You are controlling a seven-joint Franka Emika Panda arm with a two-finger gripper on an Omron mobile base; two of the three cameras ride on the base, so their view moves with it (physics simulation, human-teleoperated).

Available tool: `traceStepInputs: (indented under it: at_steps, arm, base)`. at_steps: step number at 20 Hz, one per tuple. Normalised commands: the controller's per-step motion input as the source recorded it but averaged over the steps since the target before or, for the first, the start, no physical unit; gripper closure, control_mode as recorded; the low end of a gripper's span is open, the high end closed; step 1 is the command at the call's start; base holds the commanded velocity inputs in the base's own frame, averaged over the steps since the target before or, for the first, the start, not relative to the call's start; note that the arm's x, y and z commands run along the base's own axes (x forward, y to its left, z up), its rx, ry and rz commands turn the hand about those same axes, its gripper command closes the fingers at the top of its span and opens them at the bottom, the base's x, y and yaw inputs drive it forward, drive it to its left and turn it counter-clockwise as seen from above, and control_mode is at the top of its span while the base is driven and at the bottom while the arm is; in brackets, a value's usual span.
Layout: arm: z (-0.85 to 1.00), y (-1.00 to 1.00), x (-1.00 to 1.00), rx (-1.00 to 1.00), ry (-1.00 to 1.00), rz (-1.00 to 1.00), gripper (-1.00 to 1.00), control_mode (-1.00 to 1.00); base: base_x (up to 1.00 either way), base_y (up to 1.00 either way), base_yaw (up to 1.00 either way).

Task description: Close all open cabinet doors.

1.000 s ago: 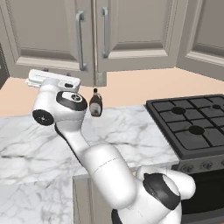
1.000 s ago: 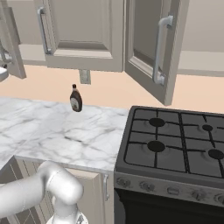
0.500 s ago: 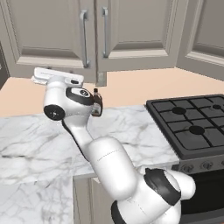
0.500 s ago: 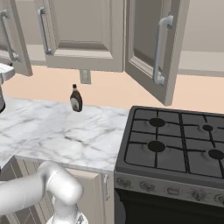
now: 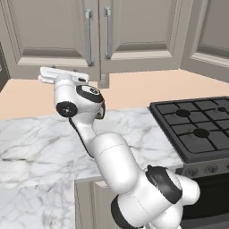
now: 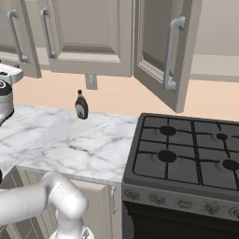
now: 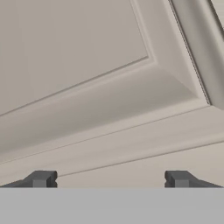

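the claw (image 7: 109, 179) sits right up against the lower framed edge of a taupe cabinet door (image 7: 87, 65), at the far left of the wall run, its fingertips (image 7: 41, 178) spread wide apart with nothing between them. the door that looks plainly open (image 6: 163, 51) hangs above the stove (image 6: 186, 154), swung out toward the room, its silver bar handle (image 6: 172, 51) upright; it lies well off to the arm's right, past the sauce bottle (image 6: 81, 106) on the bench (image 6: 70, 144)

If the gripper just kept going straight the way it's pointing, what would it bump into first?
Most likely the taupe-grey wall-cabinet door: the open gripper faces the door's lower frame and recessed panel close up, with nothing visible between. How far off it is can't be told.
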Motion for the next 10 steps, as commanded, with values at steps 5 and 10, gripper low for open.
traceStepInputs:
  at_steps: [5, 10]
  arm:
    - [0.0, -0.26, 0.28, 0.0, 0.0, 0.08, -1.0, -1.0]
    - [0.0, -0.23, 0.25, 0.0, 0.01, 0.08, -1.0, -1.0]
  base:
    - [0.0, 0.0, 0.0]
    - [0.0, 0.0, 0.0]
